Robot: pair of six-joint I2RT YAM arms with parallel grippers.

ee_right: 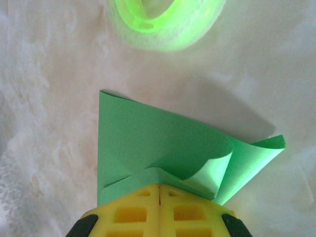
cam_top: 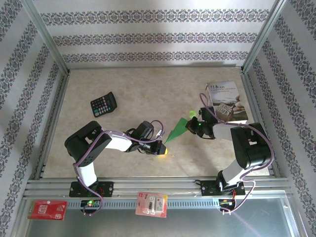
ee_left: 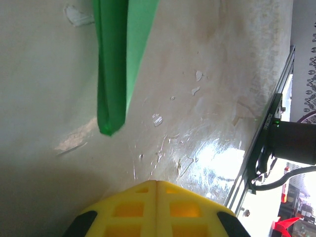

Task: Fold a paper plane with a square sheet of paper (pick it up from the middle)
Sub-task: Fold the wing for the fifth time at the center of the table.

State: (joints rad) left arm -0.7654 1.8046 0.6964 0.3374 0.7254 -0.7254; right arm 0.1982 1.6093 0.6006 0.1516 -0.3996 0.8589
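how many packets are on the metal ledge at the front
2: a red packet at the left end of the ledge, and a pink packet near the middle. More may lie beyond the frame's edge.

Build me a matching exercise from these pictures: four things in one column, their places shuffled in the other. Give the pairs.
Things:
1. calculator
2. booklet
3. paper plane
4. red packet

Places:
A. middle of the table
B. metal ledge in front of the arms, left corner
C. left part of the table, towards the back
D. right edge of the table, towards the back

Pairs: 1-C, 2-D, 3-A, 4-B
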